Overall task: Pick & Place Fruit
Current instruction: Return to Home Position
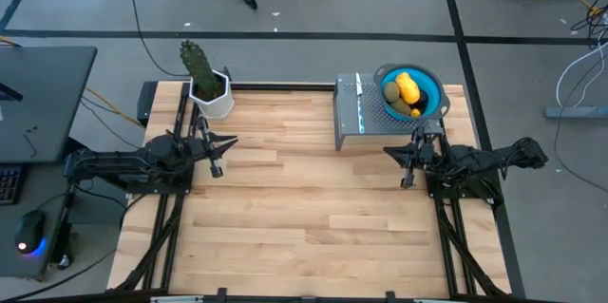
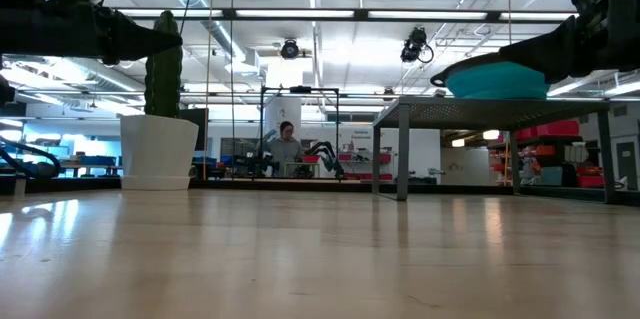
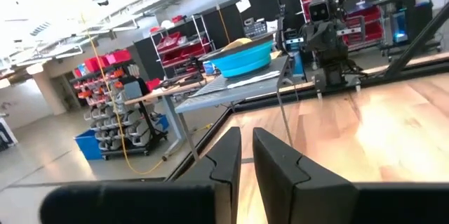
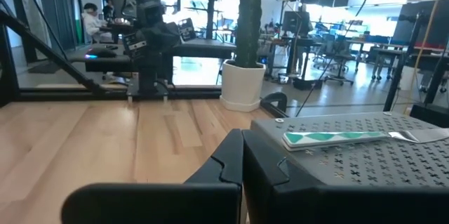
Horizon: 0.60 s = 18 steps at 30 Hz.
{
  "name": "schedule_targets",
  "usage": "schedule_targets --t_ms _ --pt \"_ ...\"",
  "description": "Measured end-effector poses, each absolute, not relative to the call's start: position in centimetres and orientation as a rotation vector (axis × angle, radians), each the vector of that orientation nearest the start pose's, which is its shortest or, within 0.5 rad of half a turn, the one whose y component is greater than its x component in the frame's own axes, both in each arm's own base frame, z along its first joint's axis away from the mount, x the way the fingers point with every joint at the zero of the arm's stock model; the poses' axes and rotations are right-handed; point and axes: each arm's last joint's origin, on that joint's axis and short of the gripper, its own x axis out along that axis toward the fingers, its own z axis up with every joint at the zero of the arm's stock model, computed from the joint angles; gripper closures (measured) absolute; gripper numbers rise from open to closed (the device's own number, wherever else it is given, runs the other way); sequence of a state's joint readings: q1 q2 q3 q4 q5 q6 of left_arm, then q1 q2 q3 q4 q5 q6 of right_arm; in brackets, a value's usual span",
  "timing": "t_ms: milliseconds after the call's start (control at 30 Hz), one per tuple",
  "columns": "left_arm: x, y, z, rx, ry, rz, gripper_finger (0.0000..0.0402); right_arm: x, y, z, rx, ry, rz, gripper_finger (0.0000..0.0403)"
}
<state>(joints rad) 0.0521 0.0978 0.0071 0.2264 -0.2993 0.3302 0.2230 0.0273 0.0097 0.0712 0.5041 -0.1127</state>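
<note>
Right gripper (image 1: 407,162): pressed together with nothing in it, the two fingers (image 4: 277,171) meeting along one seam. Raised off the boards near the table's right edge, just in front of the shelf, pointing toward the table's middle.
Left gripper (image 1: 218,158): drawn all but together and empty, with only a sliver of light between the fingers (image 3: 280,171). Raised near the left edge, just in front of the cactus pot, facing the right gripper across the boards.
Shelf (image 1: 353,124): grey perforated metal on thin legs, standing at the table's far edge close to the far right corner.
Knife (image 4: 344,137): flat on the left part of the shelf, silver blade and a green-and-white patterned handle. To the left of the bowl and apart from it.
Blue strainer bowl (image 1: 432,83): on the right end of the shelf, open side up.
Fruit: gathered inside the bowl, none on the boards.
Yellow oblong piece (image 1: 407,85): uppermost, about the middle of the bowl.
Olive-green ovals (image 1: 391,92): one at the yellow piece's left, the other on its near side, both touching it.
Tiny yellow piece (image 1: 416,111): by the bowl's near rim; anything further down too small to make out.
Cactus (image 1: 197,64): upright in a white pot at the far edge, toward the far left corner.
Table (image 1: 285,208): pale wooden boards.
Person (image 2: 287,145): seated far off in the room beyond the far edge, seen in the low view.
</note>
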Motion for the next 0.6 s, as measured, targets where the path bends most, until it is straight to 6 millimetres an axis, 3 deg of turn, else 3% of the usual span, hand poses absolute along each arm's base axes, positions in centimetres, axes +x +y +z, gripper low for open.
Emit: schedule_targets --t_ms 600 --pt "10.07 1.38 17.96 0.327 -0.073 0.37 0.0356 9.58 0.74 17.14 -0.093 -0.034 -0.283 0.04"
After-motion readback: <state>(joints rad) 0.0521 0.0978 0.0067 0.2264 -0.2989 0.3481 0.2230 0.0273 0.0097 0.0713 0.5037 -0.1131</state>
